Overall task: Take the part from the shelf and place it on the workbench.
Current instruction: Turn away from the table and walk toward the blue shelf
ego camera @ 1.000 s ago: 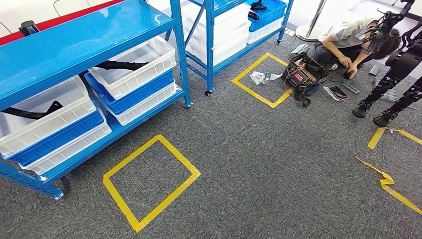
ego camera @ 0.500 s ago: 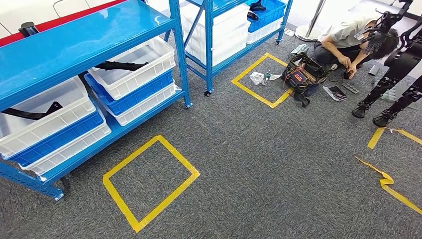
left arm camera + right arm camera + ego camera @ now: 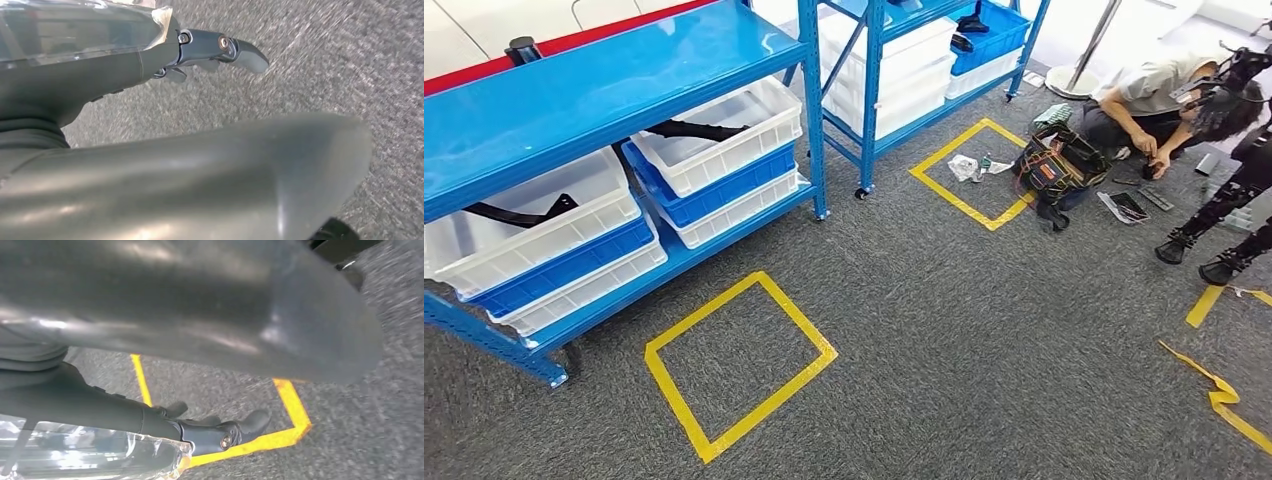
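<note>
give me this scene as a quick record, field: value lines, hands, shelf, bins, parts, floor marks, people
left hand: hangs over grey carpet, fingers apart, holds nothing
right hand: hangs above yellow tape, fingers apart, holds nothing
shelf: blue metal shelf rack at the left of the head view
bins: white plastic bins stacked on blue ones on its lower shelf
parts: long black bent part in the right bin, another black part in the left bin
floor marks: yellow tape square before the rack
people: crouching person beside a black tool bag

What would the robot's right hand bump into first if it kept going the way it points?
Probably the grey carpet, near the yellow tape. The right hand holds nothing, though depth is unclear.
</note>
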Motion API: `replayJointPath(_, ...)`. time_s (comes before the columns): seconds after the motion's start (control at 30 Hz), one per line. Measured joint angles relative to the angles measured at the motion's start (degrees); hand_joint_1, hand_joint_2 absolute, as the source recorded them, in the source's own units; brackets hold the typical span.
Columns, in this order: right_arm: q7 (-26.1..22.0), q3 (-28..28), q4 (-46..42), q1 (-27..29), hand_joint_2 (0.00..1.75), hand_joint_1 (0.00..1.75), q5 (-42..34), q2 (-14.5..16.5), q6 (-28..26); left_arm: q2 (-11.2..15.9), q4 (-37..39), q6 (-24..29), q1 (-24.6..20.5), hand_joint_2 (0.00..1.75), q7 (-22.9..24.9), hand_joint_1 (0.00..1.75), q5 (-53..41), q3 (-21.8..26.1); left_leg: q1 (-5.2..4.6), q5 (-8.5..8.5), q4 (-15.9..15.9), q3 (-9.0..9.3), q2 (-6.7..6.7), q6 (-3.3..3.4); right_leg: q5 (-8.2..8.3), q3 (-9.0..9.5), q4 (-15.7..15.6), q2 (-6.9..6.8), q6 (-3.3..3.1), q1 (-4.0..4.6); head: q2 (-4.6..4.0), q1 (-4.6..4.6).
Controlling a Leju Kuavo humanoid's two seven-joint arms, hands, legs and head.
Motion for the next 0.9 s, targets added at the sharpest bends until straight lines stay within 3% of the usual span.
replayJointPath(0.03, 0.01, -0.01, 0.01, 0.13, 0.0, 0.0, -0.01, -0.09, 0.0, -0.08, 0.0, -0.09, 0.09, 0.0, 0.0, 0.0, 0.02, 0.0, 0.23, -0.19, 0.07, 0.33, -0.35, -0.38, 0.94, 0.28, -1.2, 0.01, 0.66, -0.17, 0.0, -0.01)
replayJointPath(0.1, 0.01, 0.0, 0.04, 0.31, 0.0, 0.0, -0.02, -0.23, 0.0, -0.18, 0.01, -0.23, 0.21, 0.0, 0.0, 0.0, 0.06, 0.0, 0.79, -0.92, 0.41, 1.1, -0.86, -1.54, 4.77, 3.31, -8.64, 0.02, 2.34, -0.74, 0.0, 0.07)
replayJointPath(0.13, 0.01, 0.01, 0.07, 0.34, 0.0, 0.0, -0.02, -0.13, 0.01, -0.14, 0.0, -0.26, 0.21, 0.0, 0.0, 0.0, 0.06, 0.0, 0.97, -1.37, 0.69, 1.48, -1.01, -2.18, 5.89, 4.63, -12.18, 0.06, 2.57, -0.84, 0.0, 0.28)
replayJointPath(0.2, -0.01, 0.02, 0.11, 0.25, 0.0, 0.0, -0.02, -0.03, 0.02, -0.07, -0.02, -0.26, 0.13, 0.0, 0.0, 0.0, 0.06, -0.01, 0.92, -2.1, 1.13, 1.72, -1.11, -3.2, 6.52, 5.69, -15.22, 0.17, 1.3, -0.81, 0.0, 0.48)
replayJointPath(0.27, -0.01, 0.02, 0.13, 0.24, 0.0, 0.0, -0.02, -0.07, 0.03, -0.07, -0.02, -0.25, 0.13, 0.0, 0.0, 0.0, 0.06, -0.02, 0.99, -2.32, 1.31, 1.74, -1.17, -3.61, 6.41, 5.76, -14.99, 0.24, -0.41, -0.67, 0.0, 0.19)
replayJointPath(0.33, 0.0, 0.03, 0.14, 0.43, 0.0, 0.0, -0.02, -0.05, 0.03, -0.06, -0.02, -0.25, 0.16, 0.0, 0.0, 0.0, 0.06, -0.03, 1.21, -2.33, 3.51, 0.5, -0.9, -3.9, 6.18, 6.38, -15.03, 0.23, -1.12, -0.67, 0.0, -0.12)
replayJointPath(0.4, 0.0, 0.04, 0.14, 0.44, 0.0, 0.0, -0.02, -0.06, 0.02, -0.07, -0.02, -0.26, 0.11, 0.0, 0.0, 0.0, 0.06, -0.05, 1.23, -3.62, 9.99, -3.68, -0.54, -4.22, 5.63, 7.05, -15.13, 0.21, -1.92, -0.46, 0.0, -0.31)
replayJointPath(0.47, 0.0, 0.04, 0.14, 0.4, 0.0, 0.0, -0.03, -0.08, 0.02, -0.08, -0.02, -0.27, 0.17, 0.0, 0.0, 0.0, 0.05, -0.08, 1.16, -6.36, 17.21, -9.02, -0.49, -4.33, 4.83, 7.76, -15.14, 0.24, -2.66, -0.03, 0.0, -0.41)
replayJointPath(0.5, 0.01, 0.04, 0.14, 0.44, 0.0, 0.0, -0.05, -0.08, 0.02, -0.09, -0.01, -0.31, 0.24, 0.0, 0.01, 0.0, 0.04, -0.12, 1.08, -7.11, 18.96, -10.95, -0.49, -4.22, 4.35, 8.28, -15.15, 0.27, -2.89, 0.26, 0.0, -0.42)
replayJointPath(0.53, 0.04, 0.03, 0.14, 0.5, 0.0, 0.0, -0.07, -0.09, 0.02, -0.1, -0.01, -0.35, 0.31, 0.0, 0.03, 0.0, 0.01, -0.16, 0.93, -6.74, 18.71, -11.91, -0.5, -3.92, 3.81, 8.89, -15.17, 0.32, -3.04, 0.55, 0.0, -0.43)
replayJointPath(0.57, 0.08, 0.03, 0.14, 0.54, 0.0, 0.0, -0.09, -0.09, 0.02, -0.12, 0.0, -0.39, 0.35, 0.0, 0.07, 0.0, -0.03, -0.21, 0.68, -5.2, 16.6, -11.88, -0.5, -3.32, 3.24, 9.52, -15.2, 0.36, -3.15, 0.88, 0.0, -0.45)
replayJointPath(0.63, 0.15, 0.03, 0.14, 0.55, 0.0, 0.0, -0.07, 0.08, 0.01, 0.03, -0.03, -0.41, 0.39, 0.0, 0.15, 0.0, -0.11, -0.25, -0.35, 0.16, 9.57, -10.07, -0.66, -1.26, 2.03, 10.74, -15.34, 0.4, -3.3, 1.3, 0.0, -0.39)
replayJointPath(0.67, 0.16, 0.03, 0.15, 0.48, 0.0, 0.0, -0.04, 0.21, 0.0, 0.12, -0.05, -0.39, 0.4, 0.0, 0.18, 0.0, -0.13, -0.26, -0.93, 1.97, 6.82, -9.11, -0.9, -0.29, 1.42, 11.27, -15.51, 0.52, -3.23, 1.37, 0.0, -0.29)
replayJointPath(0.7, 0.16, 0.03, 0.15, 0.36, 0.0, 0.0, 0.0, 0.36, 0.0, 0.24, -0.11, -0.37, 0.41, 0.0, 0.22, 0.0, -0.12, -0.27, -1.47, 2.94, 5.0, -8.2, -1.07, 0.28, 0.89, 11.88, -15.9, 0.59, -3.07, 1.32, 0.0, -0.22)
replayJointPath(0.77, 0.18, 0.03, 0.14, 0.22, 0.0, 0.0, 0.07, 0.55, 0.01, 0.26, -0.2, -0.31, 0.42, 0.0, 0.31, 0.0, -0.07, -0.31, -2.0, 2.39, 3.36, -6.4, -1.35, 0.41, 1.0, 13.52, -15.87, 0.75, -2.18, 1.21, 0.0, -0.23)
replayJointPath(0.83, 0.2, 0.05, 0.13, 0.1, 0.0, 0.0, 0.17, 0.65, 0.01, 0.2, -0.26, -0.28, 0.38, 0.0, 0.35, 0.0, -0.02, -0.37, -1.89, 1.99, 1.95, -3.84, -1.4, 0.5, 1.56, 13.78, -13.33, 0.68, -1.55, 1.19, -0.01, -0.41)
replayJointPath(0.9, 0.22, 0.07, 0.13, -0.13, 0.0, 0.0, 0.24, 0.63, -0.01, 0.16, -0.28, -0.31, 0.31, 0.0, 0.36, 0.0, -0.01, -0.42, -1.56, 1.17, 1.41, -1.8, -1.37, 0.79, 0.75, 10.27, -7.25, 0.62, -1.58, 1.14, -0.01, -0.4)
